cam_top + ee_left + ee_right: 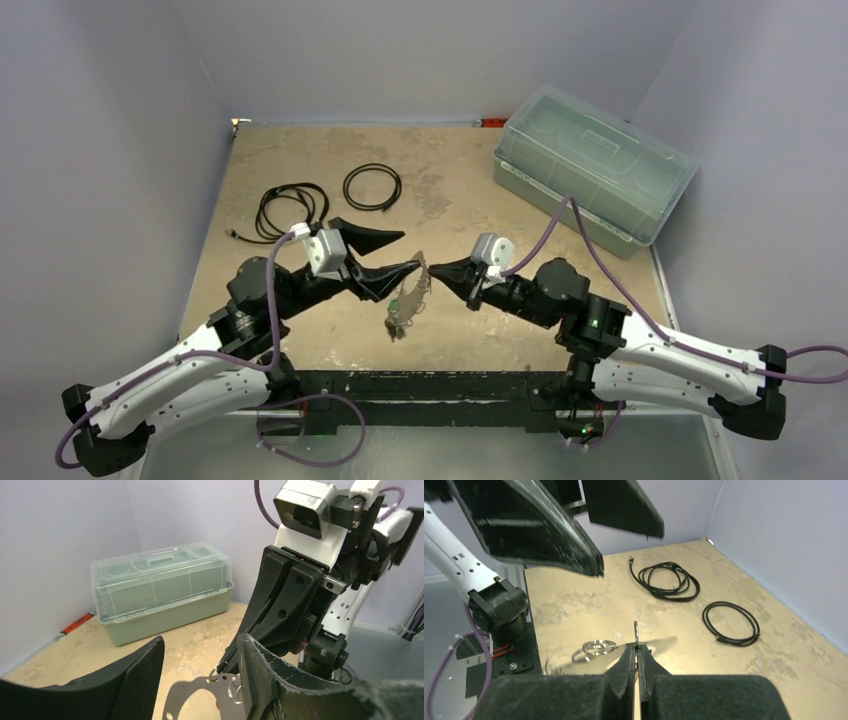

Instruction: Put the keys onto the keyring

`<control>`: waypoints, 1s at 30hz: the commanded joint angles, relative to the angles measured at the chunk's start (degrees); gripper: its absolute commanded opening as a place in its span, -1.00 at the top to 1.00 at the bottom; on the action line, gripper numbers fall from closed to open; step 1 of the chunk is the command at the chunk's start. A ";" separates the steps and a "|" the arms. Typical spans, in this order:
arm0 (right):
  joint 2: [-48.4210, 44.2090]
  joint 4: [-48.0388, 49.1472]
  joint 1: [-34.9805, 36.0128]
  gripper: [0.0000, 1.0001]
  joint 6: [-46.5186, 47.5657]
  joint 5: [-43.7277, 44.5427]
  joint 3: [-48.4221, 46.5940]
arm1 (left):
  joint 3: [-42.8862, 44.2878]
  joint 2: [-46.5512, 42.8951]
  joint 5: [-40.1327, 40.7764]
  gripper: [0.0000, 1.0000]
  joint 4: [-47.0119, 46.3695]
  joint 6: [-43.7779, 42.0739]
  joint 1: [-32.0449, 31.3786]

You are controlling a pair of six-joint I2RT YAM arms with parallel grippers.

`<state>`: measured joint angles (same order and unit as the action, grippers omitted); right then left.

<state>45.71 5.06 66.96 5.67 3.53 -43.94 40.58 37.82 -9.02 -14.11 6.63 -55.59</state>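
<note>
Under it all, a brown table (pixel 300 160). At the back right corner, a big green box (pixel 595 175) with a clear lid, pushed out of the way. Near the back left, two black cable loops (pixel 372 187), lying flat and well apart from the work. No part in the job, by the look of it.

In the middle, near the front, a nose-to-nose meeting of both arms. Left gripper (pixel 411 250) part open and holding nothing, one finger just beside the keyring (pixel 411 290). Open perhaps to make room for a fresh hold.

Right gripper (pixel 432 268) squeezed tight on a thin bit of metal, most likely the top end of the keyring. Seems meant to keep it steady. Slanted down from that pinch toward the front.

At the low end, the keys (pixel 398 325), a tiny dark bunch. Too small to tell whether already on or only touching.
</note>
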 commanded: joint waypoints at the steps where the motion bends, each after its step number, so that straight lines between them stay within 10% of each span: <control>1: -0.12 -2.03 -0.06 1.00 1.12 3.06 -5.22 | 9.85 1.22 -3.10 -0.09 15.80 -10.73 -0.22; 30: 2.29 -16.99 0.36 1.00 3.42 -8.85 -13.03 | 27.07 11.74 -19.72 0.36 41.21 -34.69 -0.22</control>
<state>48.73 -14.63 67.11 8.08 -3.38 -53.80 63.77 47.90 -26.06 23.66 -25.17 -55.59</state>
